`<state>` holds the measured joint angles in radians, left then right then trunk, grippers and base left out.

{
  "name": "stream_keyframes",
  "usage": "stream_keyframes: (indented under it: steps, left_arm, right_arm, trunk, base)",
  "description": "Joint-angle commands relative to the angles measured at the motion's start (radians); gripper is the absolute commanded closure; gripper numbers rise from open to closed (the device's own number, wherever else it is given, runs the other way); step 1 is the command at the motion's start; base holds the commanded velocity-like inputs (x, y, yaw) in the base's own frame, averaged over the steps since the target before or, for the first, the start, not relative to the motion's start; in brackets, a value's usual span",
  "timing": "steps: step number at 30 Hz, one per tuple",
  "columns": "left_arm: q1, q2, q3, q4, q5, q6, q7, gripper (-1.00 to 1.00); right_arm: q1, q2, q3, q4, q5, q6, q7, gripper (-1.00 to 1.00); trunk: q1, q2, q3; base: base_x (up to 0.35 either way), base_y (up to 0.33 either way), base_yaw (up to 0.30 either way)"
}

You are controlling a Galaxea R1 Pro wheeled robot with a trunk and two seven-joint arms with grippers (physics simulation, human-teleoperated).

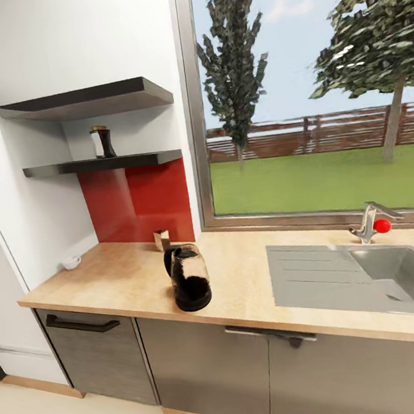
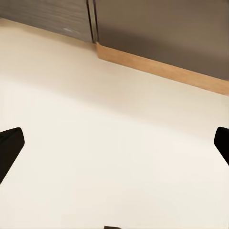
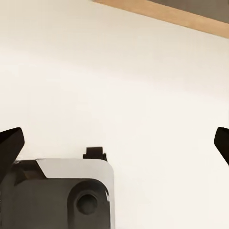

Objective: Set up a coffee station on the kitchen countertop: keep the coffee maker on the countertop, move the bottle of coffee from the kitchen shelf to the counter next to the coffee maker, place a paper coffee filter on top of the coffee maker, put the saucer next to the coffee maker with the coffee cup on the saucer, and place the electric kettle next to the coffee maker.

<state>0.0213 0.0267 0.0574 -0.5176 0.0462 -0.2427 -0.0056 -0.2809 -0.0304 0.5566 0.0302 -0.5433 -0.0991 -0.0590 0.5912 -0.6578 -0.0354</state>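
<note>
The bottle of coffee (image 1: 102,142), dark with a white label, stands on the lower wall shelf (image 1: 130,160). A dark glass jug with a handle (image 1: 189,278), which looks like the electric kettle, stands on the wooden countertop (image 1: 125,275) near its front edge. A small brown object (image 1: 162,239) sits by the red backsplash; what it is I cannot tell. A small white dish or cup (image 1: 71,262) rests at the counter's left end. My left gripper (image 2: 114,148) and right gripper (image 3: 114,143) both hang open over the pale floor, nothing between their fingers.
A grey sink (image 1: 371,277) with a tap (image 1: 369,221) and a red ball (image 1: 382,225) fills the counter's right side. A white fridge (image 1: 1,271) borders the left. Below are a dishwasher (image 1: 96,356) and cabinets (image 1: 207,369). Part of my base (image 3: 62,195) appears in the right wrist view.
</note>
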Motion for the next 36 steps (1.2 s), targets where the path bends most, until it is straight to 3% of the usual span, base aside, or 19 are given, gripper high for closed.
stream_keyframes:
  steps: [1, 8, 23, 36]
  left_arm:
    - [0.000, 0.000, -0.001, -0.001, 0.005, -0.001, -0.001, -1.00]
    - [0.000, -0.003, -0.001, 0.002, 0.003, -0.002, -0.001, -1.00]
    - [0.000, -0.001, -0.001, 0.004, 0.002, -0.003, -0.001, -1.00]
    - [0.000, 0.001, -0.002, 0.010, -0.012, -0.007, -0.001, -1.00]
  right_arm:
    - [-0.001, 0.000, 0.009, 0.004, -0.009, -0.008, 0.003, -1.00]
    - [0.011, -0.003, 0.008, 0.006, -0.010, -0.037, 0.009, -1.00]
    - [0.023, -0.012, 0.006, 0.007, -0.014, -0.047, 0.010, -1.00]
    - [0.037, -0.015, 0.004, 0.007, -0.041, -0.038, 0.033, -1.00]
  trunk:
    - [0.001, -0.001, -0.002]
    - [0.001, -0.001, 0.001]
    - [0.001, -0.001, 0.018]
    - [0.001, -0.001, 0.023]
  base:
    - [0.166, 0.326, 0.000]
    - [0.171, 0.323, -0.071]
    - [0.177, 0.318, -0.216]
    - [0.024, 0.335, -0.073]
